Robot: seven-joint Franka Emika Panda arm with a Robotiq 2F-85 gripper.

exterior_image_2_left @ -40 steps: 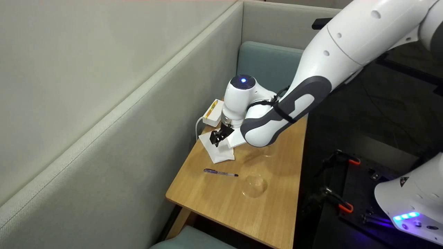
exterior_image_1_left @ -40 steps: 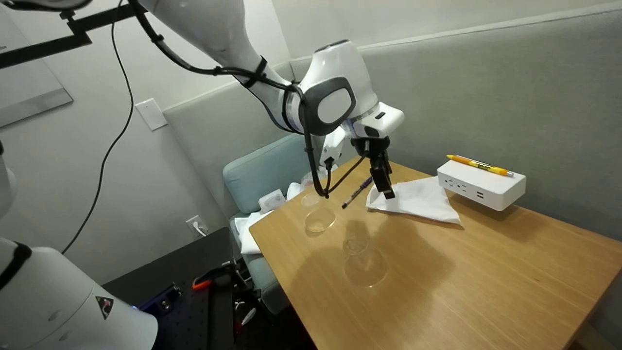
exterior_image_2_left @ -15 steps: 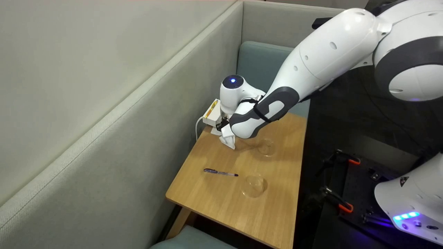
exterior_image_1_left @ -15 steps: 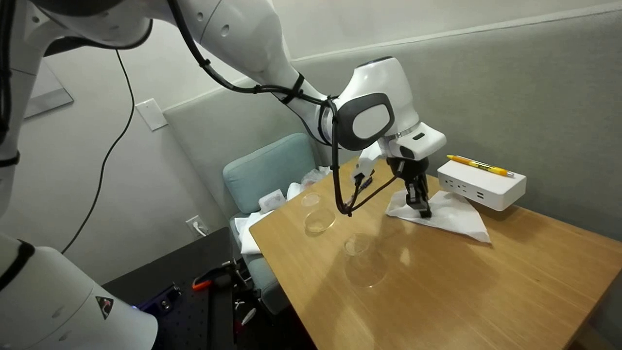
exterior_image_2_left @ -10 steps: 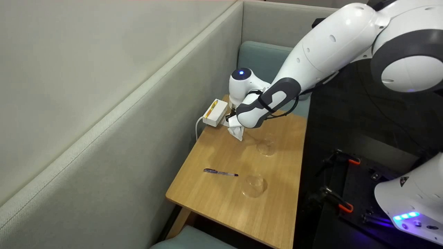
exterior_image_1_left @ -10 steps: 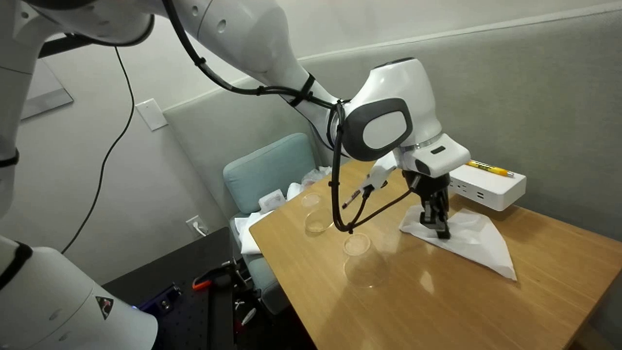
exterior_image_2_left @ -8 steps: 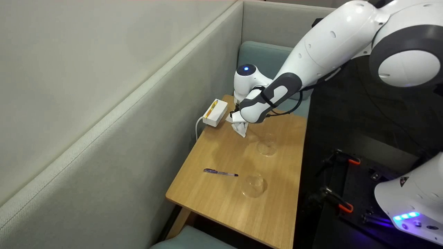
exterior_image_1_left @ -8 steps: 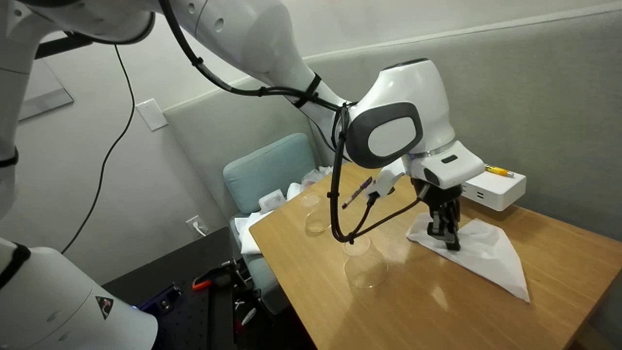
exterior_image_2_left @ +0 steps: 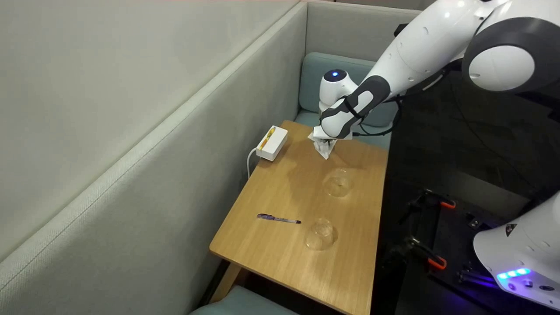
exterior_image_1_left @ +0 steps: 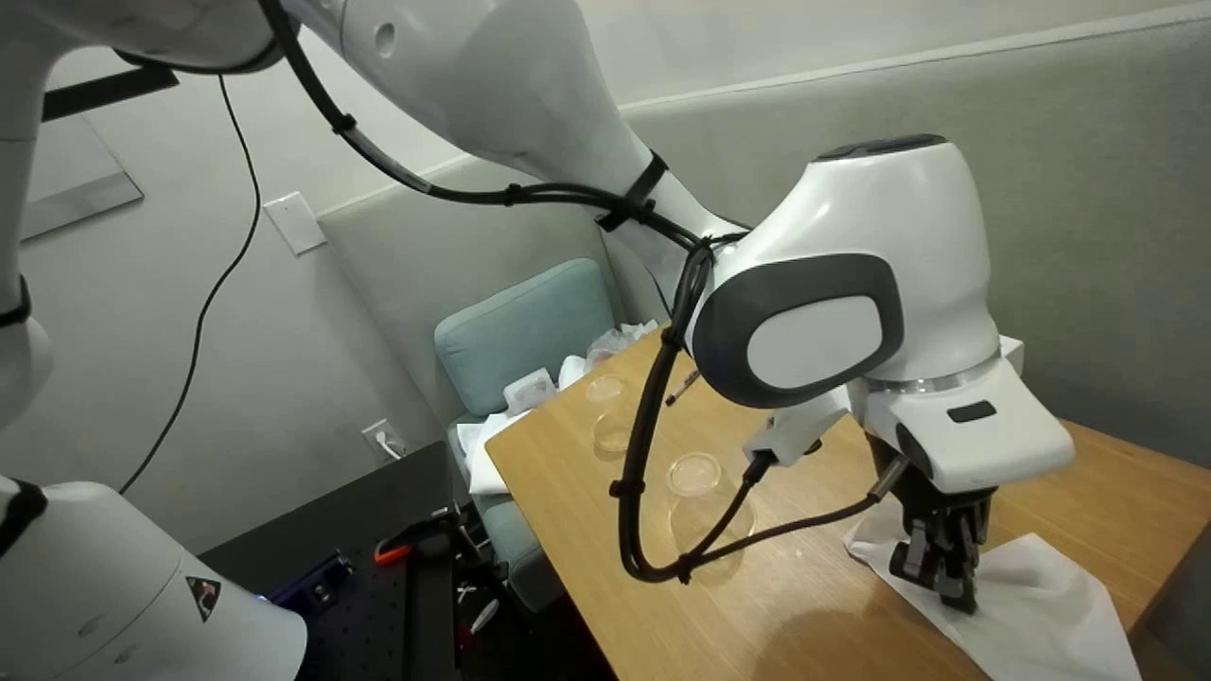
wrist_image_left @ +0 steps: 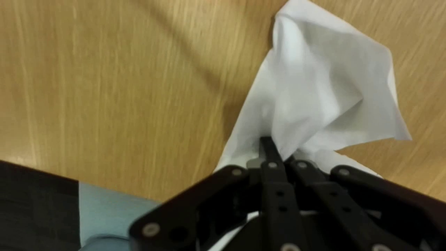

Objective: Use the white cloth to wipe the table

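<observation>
In the wrist view a crumpled white cloth (wrist_image_left: 313,76) bunches up at the fingertips of my gripper (wrist_image_left: 280,153), which is shut on a fold of it. The rest of the cloth spreads flat beside and beneath the jaws. An exterior view has the cloth (exterior_image_1_left: 1050,605) at the lower right of the wooden table (exterior_image_1_left: 605,539), my gripper (exterior_image_1_left: 957,598) pointing down onto it. Elsewhere the cloth (exterior_image_2_left: 324,148) shows near the table's (exterior_image_2_left: 271,253) far end, with the fingers mostly hidden behind the arm.
Two clear cups (exterior_image_2_left: 320,234) (exterior_image_2_left: 338,183) stand on the table. A purple pen (exterior_image_2_left: 278,218) lies towards its near end. A white power box (exterior_image_2_left: 273,144) with a yellow pen (exterior_image_2_left: 267,138) on top sits by the padded bench back (exterior_image_2_left: 218,144). Teal seat cushions (exterior_image_2_left: 341,78) border the far end.
My gripper has dragged the cloth across the table, past the power box and towards the table end away from the purple pen. The cups and the purple pen have stayed put.
</observation>
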